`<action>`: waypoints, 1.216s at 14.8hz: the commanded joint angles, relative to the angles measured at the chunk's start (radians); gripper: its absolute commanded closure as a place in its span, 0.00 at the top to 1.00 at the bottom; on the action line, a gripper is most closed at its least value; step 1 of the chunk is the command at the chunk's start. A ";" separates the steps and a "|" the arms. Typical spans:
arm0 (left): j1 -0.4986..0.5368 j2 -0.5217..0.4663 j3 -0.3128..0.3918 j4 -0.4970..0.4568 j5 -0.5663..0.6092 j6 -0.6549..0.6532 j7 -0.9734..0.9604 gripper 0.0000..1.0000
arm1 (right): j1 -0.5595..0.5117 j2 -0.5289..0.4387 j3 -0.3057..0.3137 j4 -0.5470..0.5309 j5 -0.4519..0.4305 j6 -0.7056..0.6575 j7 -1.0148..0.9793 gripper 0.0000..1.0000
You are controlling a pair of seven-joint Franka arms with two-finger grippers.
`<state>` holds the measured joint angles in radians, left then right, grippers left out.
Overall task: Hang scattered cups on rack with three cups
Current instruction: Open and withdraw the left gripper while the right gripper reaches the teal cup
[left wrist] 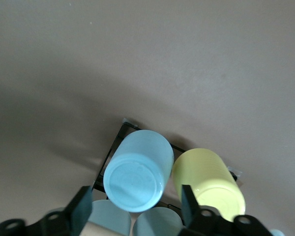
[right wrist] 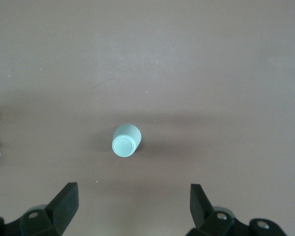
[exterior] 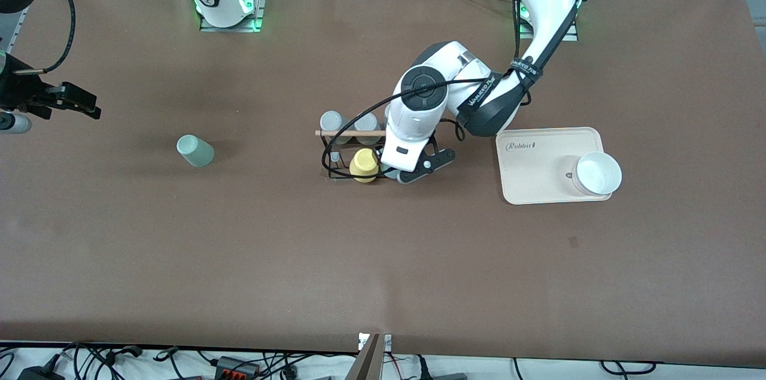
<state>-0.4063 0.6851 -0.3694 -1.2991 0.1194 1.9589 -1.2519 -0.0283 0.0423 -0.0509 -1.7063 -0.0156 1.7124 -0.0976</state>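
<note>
Left gripper (left wrist: 135, 209) spread wide over the rack (left wrist: 108, 157), light blue cup (left wrist: 137, 174) sitting between its fingers, ungripped; lift straight up, I'd say; right gripper (right wrist: 132, 206) open, empty, mint cup (right wrist: 126, 140) on the table just ahead.

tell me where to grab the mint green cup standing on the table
The mint green cup stands upside down, apart from the rack. Probably best: right gripper, already open, descends from above, fingers closing across the round wall mid-height, not the ends.
</note>
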 commanded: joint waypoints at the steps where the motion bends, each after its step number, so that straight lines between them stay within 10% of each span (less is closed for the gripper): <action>1: 0.003 -0.036 0.006 0.036 0.023 -0.083 -0.009 0.59 | 0.004 0.002 0.011 0.019 0.014 0.000 -0.007 1.00; 12: 0.251 -0.252 -0.005 0.064 0.014 -0.316 0.280 0.54 | 0.071 0.112 0.013 0.017 0.008 0.027 -0.011 1.00; 18: 0.457 -0.338 -0.006 0.055 0.009 -0.391 0.655 0.68 | 0.139 0.228 0.011 -0.042 0.000 0.165 0.001 1.00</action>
<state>-0.0101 0.3990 -0.3645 -1.2088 0.1205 1.5820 -0.7138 0.1026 0.2466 -0.0341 -1.7138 -0.0148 1.8232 -0.0965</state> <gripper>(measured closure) 0.352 0.000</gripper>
